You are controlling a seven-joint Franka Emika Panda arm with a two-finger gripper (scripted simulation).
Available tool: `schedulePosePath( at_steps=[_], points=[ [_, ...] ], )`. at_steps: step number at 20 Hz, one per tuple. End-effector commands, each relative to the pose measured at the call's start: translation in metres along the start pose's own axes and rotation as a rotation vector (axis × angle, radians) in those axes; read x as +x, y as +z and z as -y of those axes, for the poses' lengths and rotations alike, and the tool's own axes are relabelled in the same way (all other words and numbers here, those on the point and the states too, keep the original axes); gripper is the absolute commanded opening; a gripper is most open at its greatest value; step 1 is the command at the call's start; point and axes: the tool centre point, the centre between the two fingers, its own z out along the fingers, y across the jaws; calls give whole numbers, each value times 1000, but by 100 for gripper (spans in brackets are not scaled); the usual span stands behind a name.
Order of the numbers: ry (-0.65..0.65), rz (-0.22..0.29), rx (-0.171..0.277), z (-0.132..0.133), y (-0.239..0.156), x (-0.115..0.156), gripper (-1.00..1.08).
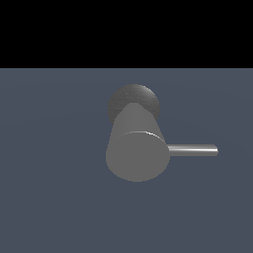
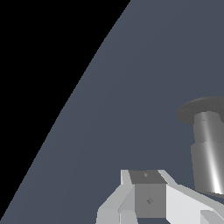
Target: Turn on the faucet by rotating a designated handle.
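In the exterior view the faucet [image 1: 137,148] is a thick grey cylinder with its flat round face toward the camera and a darker rounded end behind it. The handle [image 1: 192,149], a thin metallic rod, sticks out level from the cylinder's side toward the exterior view's right. No part of the arm shows in that view. The wrist view shows the faucet [image 2: 209,148] standing upright with a dark round disc at its far end, and the handle is out of view there. My white gripper [image 2: 148,192] sits beside the cylinder, apart from it. The parts behind its fingertips are cut off by the frame edge.
A flat blue-grey floor [image 1: 54,188] spreads around the faucet. A black background lies beyond its far edge.
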Motion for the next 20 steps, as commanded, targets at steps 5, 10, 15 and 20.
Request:
schedulePosePath(
  at_steps=[5, 10, 15, 20],
  points=[
    [71, -213, 225, -21, -45, 25, -100],
    [151, -372, 384, -51, -79, 40, -100],
    [256, -523, 530, -92, -107, 49, -100],
    [388, -663, 660, -144, -125, 52, -100]
  ],
)
